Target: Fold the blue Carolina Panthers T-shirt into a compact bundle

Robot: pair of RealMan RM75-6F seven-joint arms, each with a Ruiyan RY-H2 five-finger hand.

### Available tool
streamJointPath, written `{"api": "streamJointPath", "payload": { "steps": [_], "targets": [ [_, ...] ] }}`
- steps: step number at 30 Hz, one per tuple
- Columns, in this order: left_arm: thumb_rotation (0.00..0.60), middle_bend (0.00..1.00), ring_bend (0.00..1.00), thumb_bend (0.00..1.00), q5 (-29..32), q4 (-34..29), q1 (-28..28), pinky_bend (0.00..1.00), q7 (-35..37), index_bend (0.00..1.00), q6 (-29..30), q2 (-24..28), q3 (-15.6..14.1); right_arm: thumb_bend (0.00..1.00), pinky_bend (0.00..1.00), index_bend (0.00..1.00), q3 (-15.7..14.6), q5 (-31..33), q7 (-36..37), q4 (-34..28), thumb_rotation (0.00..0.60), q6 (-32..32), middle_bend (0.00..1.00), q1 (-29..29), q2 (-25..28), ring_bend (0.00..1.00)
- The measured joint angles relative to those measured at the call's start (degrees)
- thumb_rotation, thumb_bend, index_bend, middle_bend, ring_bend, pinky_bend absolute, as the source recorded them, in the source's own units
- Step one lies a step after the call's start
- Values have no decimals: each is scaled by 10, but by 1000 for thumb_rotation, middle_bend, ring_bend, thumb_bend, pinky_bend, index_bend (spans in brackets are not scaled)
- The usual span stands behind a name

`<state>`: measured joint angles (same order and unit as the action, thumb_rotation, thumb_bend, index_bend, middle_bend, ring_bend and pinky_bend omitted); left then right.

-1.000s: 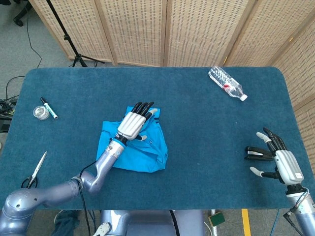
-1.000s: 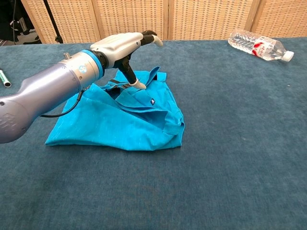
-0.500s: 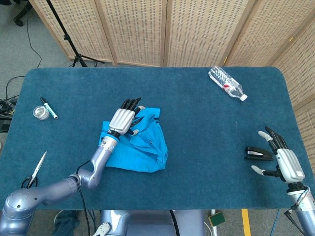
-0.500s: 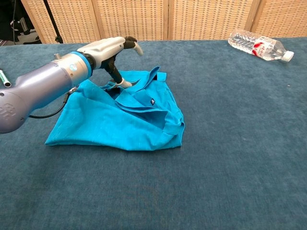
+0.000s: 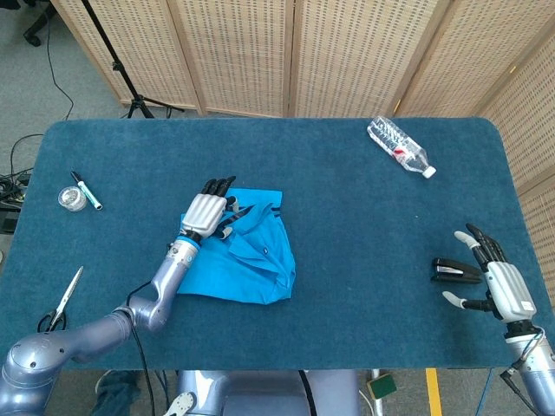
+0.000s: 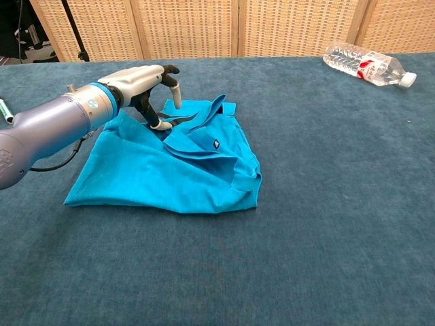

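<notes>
T-shirt [image 5: 244,251], one, bright blue, lies crumpled and part-folded left of centre on the surface [image 5: 347,225]. Left hand [image 5: 205,213] hovers at its upper-left edge, fingers [image 6: 175,92] spread, holding nothing. Right hand [image 5: 496,279] at lower right, fingers apart, empty. One bottle [image 5: 400,147], upper right.

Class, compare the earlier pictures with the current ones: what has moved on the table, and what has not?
The left hand slid leftward across the T-shirt, from its upper middle to its upper-left edge, fingers apart, gripping nothing. The right hand stayed still beside the black stapler. The shirt, bottle, scissors and marker stayed put.
</notes>
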<state>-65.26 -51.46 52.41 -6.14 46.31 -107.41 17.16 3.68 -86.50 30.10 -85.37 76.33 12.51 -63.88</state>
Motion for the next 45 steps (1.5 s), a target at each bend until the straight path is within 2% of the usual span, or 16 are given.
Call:
{"api": "streamJointPath", "payload": {
  "steps": [11,19,24,34,45],
  "targets": [
    [600,0,0,239,-11,-20,1,0,12,471,-12,14,-12,0,0,119,1,1,3,0,600,1,0,-1,1,0],
    [600,0,0,241,1,0,7,0,-5,471,-18,0,-14,0,0,119,2,3,6,2,600,-2,0,0,1,0],
    [600,0,0,299,4,9,8,0,-10,477,-22,-5,-16,0,0,119,2,3,7,3,600,-3,0,0,2,0],
    [600,0,0,478,0,24,9,0,0,621,-23,-12,-19,0,0,119,2,4,7,4,600,-4,0,0,1,0],
    [600,0,0,532,-5,46,9,0,8,738,-17,-22,-18,0,0,119,2,4,6,5,600,-7,0,1,0,0]
  ]
}}
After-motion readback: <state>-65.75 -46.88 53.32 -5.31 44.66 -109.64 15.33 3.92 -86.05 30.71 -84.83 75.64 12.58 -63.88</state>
